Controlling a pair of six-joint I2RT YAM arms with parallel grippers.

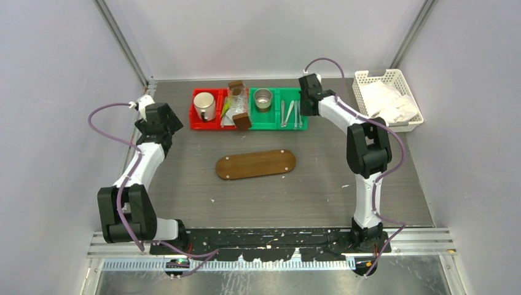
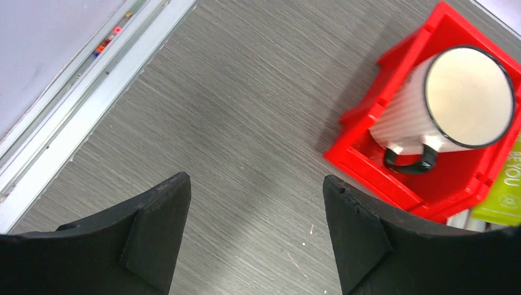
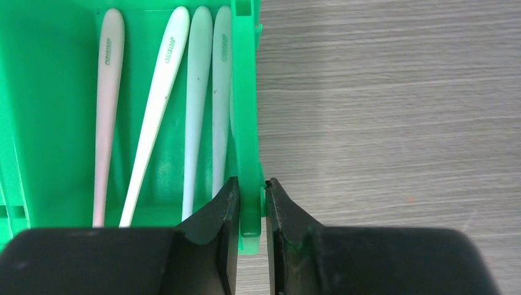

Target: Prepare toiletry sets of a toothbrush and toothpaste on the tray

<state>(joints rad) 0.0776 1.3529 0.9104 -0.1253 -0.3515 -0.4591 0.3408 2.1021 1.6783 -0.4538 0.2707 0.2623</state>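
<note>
The table [image 1: 184, 178] is being viewed from above and behind the arm bases [image 1: 362, 235], facing down and forward — the whole workspace is being taken in from afar. The left wrist view is being aimed steeply down, close over the bare table left of the red bin [image 2: 368, 172] and mug [image 2: 454, 104]. The right wrist view is being held closer yet, against the green bin [image 3: 246, 123] wall beside the toothbrushes [image 3: 160, 92] — both bins are being shown, small, in the overhead view.
</note>
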